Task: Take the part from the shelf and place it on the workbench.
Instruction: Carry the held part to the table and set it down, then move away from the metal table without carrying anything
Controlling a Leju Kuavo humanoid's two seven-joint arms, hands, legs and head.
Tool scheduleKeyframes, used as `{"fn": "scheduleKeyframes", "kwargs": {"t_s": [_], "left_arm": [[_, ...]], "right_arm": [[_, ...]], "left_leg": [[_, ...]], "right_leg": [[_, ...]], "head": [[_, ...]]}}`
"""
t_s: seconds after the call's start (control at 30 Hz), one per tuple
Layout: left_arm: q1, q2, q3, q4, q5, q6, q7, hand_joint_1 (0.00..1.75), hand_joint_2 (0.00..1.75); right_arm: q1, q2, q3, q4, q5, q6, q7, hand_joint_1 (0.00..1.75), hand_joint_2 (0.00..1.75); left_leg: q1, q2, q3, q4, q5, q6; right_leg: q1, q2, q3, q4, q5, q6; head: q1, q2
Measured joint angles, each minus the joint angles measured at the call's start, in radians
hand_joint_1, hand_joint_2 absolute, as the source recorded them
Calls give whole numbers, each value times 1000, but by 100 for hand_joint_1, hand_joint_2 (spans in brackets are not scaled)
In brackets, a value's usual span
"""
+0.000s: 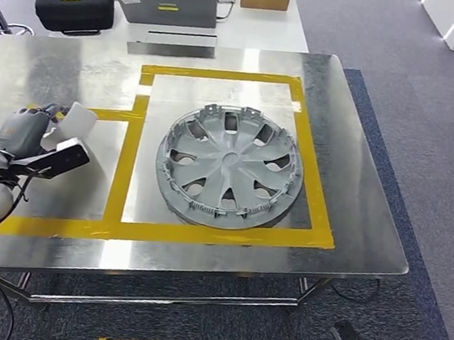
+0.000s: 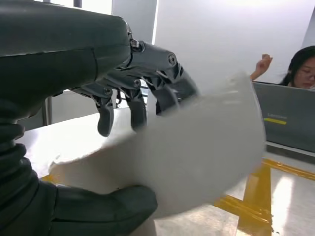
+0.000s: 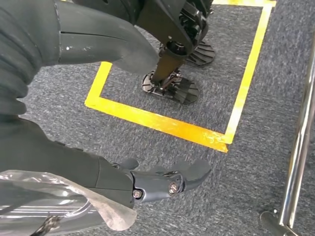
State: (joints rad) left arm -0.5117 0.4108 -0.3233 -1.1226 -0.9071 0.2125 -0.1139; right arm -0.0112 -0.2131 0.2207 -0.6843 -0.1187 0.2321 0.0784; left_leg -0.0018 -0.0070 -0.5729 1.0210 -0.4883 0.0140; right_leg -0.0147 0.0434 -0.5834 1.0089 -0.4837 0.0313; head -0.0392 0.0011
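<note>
My left hand (image 2: 93,113) fills the nearest view, thumb and fingers clamped on the white curved part (image 2: 193,157) just above the steel workbench (image 1: 359,214). Yellow tape (image 1: 123,172) marks boxes there; a grey hubcap (image 1: 230,167) lies in one. Grey carpet (image 1: 450,108) surrounds it. My right hand (image 3: 159,182) hangs over the floor, fingers apart, empty.
</note>
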Motion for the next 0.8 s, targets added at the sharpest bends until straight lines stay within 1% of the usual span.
{"fn": "scheduleKeyframes", "kwargs": {"t_s": [0.03, 0.17, 0.3, 0.47, 0.53, 0.63, 0.7, 0.77, 0.8], "left_arm": [[0, -2, -6, 1, 0, 3, 3, 0, 175], [-1, -9, -20, 5, 2, 13, 10, 0, 0], [15, -12, -15, -5, 45, 64, 16, 0, 0], [99, -20, 23, -104, 97, 129, 27, 0, 0], [149, -28, 49, -169, 144, 162, 19, 0, 0], [265, -48, 110, -322, 225, 231, -21, 0, 0], [337, -59, 148, -420, 247, 256, -37, 0, 0], [387, -67, 176, -491, 258, 272, -52, 0, 0], [408, -72, 189, -523, 265, 286, -64, 0, 0]], "right_arm": [[-2, -1, 5, 4, -1, -2, 0, 0, 175], [-5, -5, 21, 13, -9, -8, 1, 0, 175], [-1, -8, 29, 16, -28, -16, 2, 0, 175], [28, -15, 34, 9, -59, -37, 7, 0, 175], [47, -17, 36, -5, -77, -55, 11, 0, 175], [93, -18, 37, -41, -103, -87, 19, 0, 175], [126, -19, 38, -68, -113, -98, 23, 0, 175], [148, -21, 39, -91, -119, -106, 27, 0, 175], [156, -23, 39, -101, -123, -111, 29, 0, 175]], "left_leg": [[0, 0, 0, 0, 0, 0], [0, 0, -1, 0, 0, 0], [0, 0, -1, 0, 0, 0], [0, 0, -2, 0, 0, 0], [-1, 0, -2, 1, -1, 1], [-5, 1, -2, 5, -6, 6], [-6, 1, -2, 7, -6, 11], [-5, 2, -1, 2, 0, 18], [-3, 6, 2, -6, 6, 24]], "right_leg": [[0, 0, 0, 0, 0, 0], [0, 0, -1, 0, 0, 0], [0, 0, -1, 0, 0, 0], [0, -1, -1, 0, -1, 0], [-1, 1, -1, -1, 0, 1], [-5, 2, 0, -3, -1, 4], [-7, 2, 0, -3, 0, 9], [-8, 3, 1, -4, 2, 16], [-7, -2, -3, 0, -6, 19]], "head": [[0, 0], [0, 0], [0, 0], [0, 0], [0, 0], [0, 0], [-1, 0], [-1, 0], [0, 0]]}}
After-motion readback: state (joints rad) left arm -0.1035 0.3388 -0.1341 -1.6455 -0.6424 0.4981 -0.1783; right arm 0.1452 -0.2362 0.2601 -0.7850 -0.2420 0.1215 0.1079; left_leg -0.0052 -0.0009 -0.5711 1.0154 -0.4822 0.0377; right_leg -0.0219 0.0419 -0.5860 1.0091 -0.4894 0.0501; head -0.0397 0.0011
